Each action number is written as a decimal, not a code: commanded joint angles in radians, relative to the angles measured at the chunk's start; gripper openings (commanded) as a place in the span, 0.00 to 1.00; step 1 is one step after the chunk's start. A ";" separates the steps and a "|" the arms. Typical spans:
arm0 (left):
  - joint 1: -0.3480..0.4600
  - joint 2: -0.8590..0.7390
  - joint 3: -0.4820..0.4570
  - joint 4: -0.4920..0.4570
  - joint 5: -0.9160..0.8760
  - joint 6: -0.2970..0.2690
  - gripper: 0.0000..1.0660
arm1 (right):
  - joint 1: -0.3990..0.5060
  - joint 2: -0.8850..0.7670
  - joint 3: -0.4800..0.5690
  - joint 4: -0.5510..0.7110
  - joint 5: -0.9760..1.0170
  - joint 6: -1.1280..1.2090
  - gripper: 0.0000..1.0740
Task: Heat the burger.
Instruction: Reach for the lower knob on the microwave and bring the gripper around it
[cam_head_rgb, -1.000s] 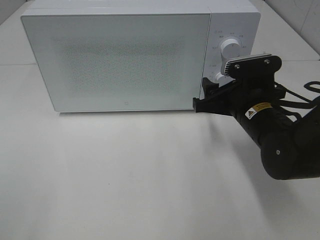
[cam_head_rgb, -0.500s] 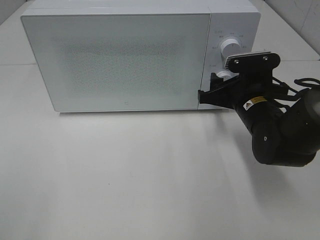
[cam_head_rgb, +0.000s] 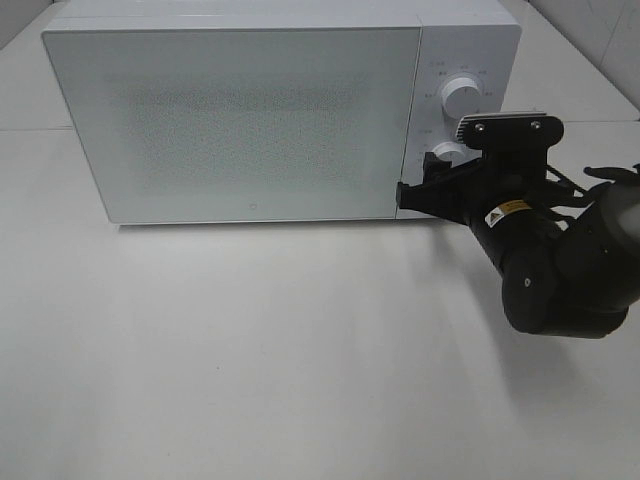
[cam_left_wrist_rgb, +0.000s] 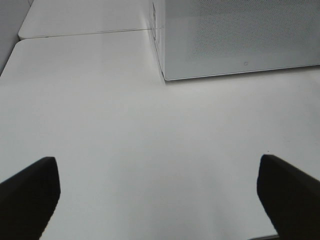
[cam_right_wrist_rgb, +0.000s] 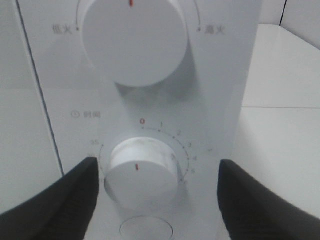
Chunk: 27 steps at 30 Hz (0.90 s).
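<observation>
The left tool (cam_left_wrist_rgb: 160, 197) shows only in its own wrist view. Its two dark fingertips (cam_left_wrist_rgb: 30, 192) stand wide apart over the bare white table (cam_left_wrist_rgb: 150, 125) with nothing between them, so it is open and empty. It hangs near and to the left of the microwave (cam_left_wrist_rgb: 240, 35), whose near-left lower corner shows in that view.

From the high camera, the white microwave (cam_head_rgb: 250, 120) takes up the far left and middle of the table (cam_head_rgb: 250, 350). Its wide door (cam_head_rgb: 240, 125) is closed flush with the body, and the speckled panel lets nothing inside be seen. The burger shows in no view, so whether it lies behind that door cannot be told.

Right of the door runs the narrow control strip with two round white knobs. The upper knob (cam_head_rgb: 459, 95) is in plain sight. The lower knob (cam_head_rgb: 446, 153) is partly covered by the right tool (cam_head_rgb: 422, 187).

The right wrist view looks straight at this strip. The lower knob (cam_right_wrist_rgb: 142, 172) has a numbered scale around it, with a red 0 at the top, and a short red line on its face. The right tool (cam_right_wrist_rgb: 157, 192) is open astride this knob. One of its fingers (cam_right_wrist_rgb: 60, 197) is just beside the rim, and the other stands clearly apart from it, so the knob is not clamped.

Farthest right, the black right arm (cam_head_rgb: 565, 270) reaches in from the right edge of the table.
</observation>
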 joint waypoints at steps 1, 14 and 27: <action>-0.007 -0.019 -0.001 -0.008 -0.013 -0.003 0.96 | -0.002 0.007 -0.009 -0.011 0.001 0.009 0.60; -0.007 -0.019 -0.001 -0.008 -0.013 -0.003 0.96 | 0.000 0.040 -0.056 -0.026 0.006 0.002 0.59; -0.007 -0.019 -0.001 -0.008 -0.013 -0.003 0.96 | 0.000 0.040 -0.056 -0.026 -0.003 0.002 0.47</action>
